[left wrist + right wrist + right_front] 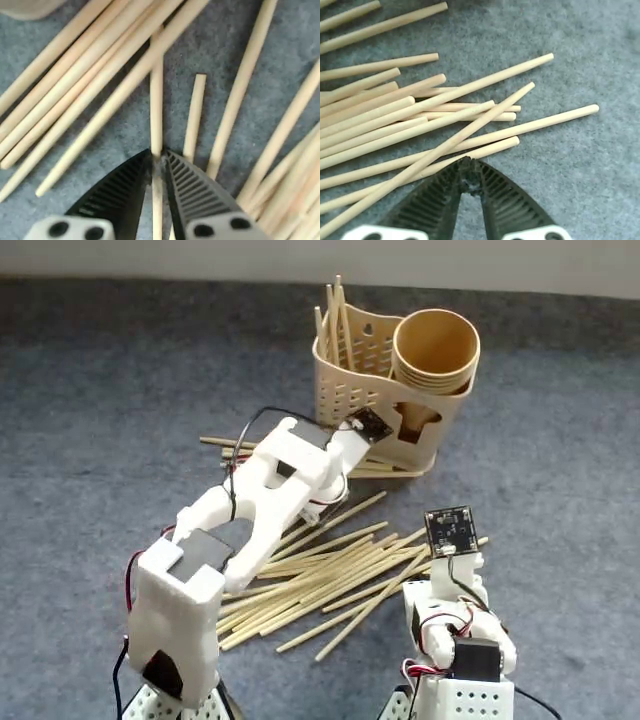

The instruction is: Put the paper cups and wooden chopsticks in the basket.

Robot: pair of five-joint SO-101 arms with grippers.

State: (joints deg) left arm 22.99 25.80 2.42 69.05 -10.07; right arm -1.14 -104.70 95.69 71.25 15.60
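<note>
Chopstick (156, 107) clamped in left end effector (159, 157).

Soft, even light lies over the grey carpeted table (100, 420), and a brighter pale strip (500, 265) runs along the high view's 12 o'clock edge. The white plastic left arm (270, 500) lays a faint shade on the pale wooden chopsticks (340, 575). The stacked tan paper cups (436, 345) darken inside. The black ribbed left hand (159, 158) reads darkest.
</note>
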